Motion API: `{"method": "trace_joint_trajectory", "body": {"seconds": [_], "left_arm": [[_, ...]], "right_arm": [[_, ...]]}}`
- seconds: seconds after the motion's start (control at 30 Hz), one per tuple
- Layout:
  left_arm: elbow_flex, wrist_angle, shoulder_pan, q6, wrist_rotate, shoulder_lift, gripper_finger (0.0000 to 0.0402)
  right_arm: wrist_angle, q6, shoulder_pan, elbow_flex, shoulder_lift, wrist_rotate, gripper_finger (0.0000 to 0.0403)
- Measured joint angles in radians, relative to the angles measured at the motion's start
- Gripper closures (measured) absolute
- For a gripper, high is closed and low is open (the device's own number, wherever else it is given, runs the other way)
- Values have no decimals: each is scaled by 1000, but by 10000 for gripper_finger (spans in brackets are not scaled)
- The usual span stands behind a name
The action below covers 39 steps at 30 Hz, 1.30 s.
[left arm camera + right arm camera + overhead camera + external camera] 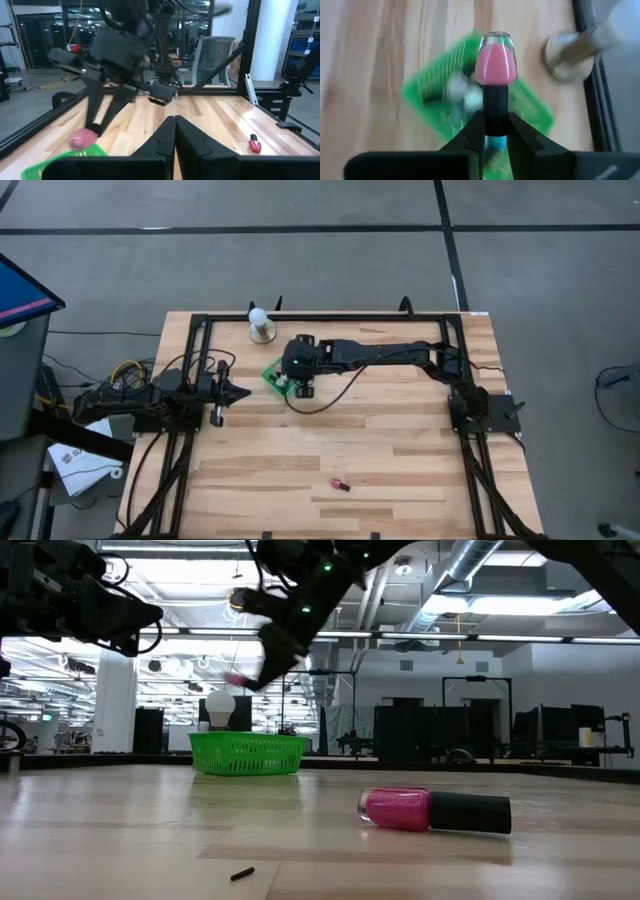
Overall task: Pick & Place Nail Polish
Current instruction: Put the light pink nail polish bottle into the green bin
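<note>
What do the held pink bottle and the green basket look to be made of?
The bottle in the right gripper looks like clear glass: a thick see-through rim shows around the pink polish. Its black cap looks like matte plastic. The basket seems to be glossy green plastic mesh with moulded slotted walls, though coated wire cannot be ruled out.

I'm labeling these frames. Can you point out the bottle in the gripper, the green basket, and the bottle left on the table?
held pink bottle (494,64): right wrist view, pink body.
green basket (247,753): low view, front wall.
lying pink bottle (397,810): low view, pink body.
</note>
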Motion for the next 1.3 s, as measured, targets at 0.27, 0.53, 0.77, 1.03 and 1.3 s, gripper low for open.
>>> {"method": "trace_joint_trajectory", "body": {"seconds": [0.27, 0.53, 0.77, 1.03, 1.3], "left_arm": [[0, 1, 0, 0, 0, 0, 400], [0, 0, 0, 0, 0, 0, 400], [0, 0, 0, 0, 1, 0, 400], [0, 0, 0, 0, 4, 0, 400], [0, 0, 0, 0, 3, 0, 400]], "right_arm": [[-85, -210, 14, 77, 81, 61, 362], [-128, -313, 25, 72, 87, 147, 359], [-143, -401, 17, 72, 87, 165, 359], [-135, -428, 19, 75, 140, 173, 358], [-145, -442, 19, 72, 170, 179, 357]]}}
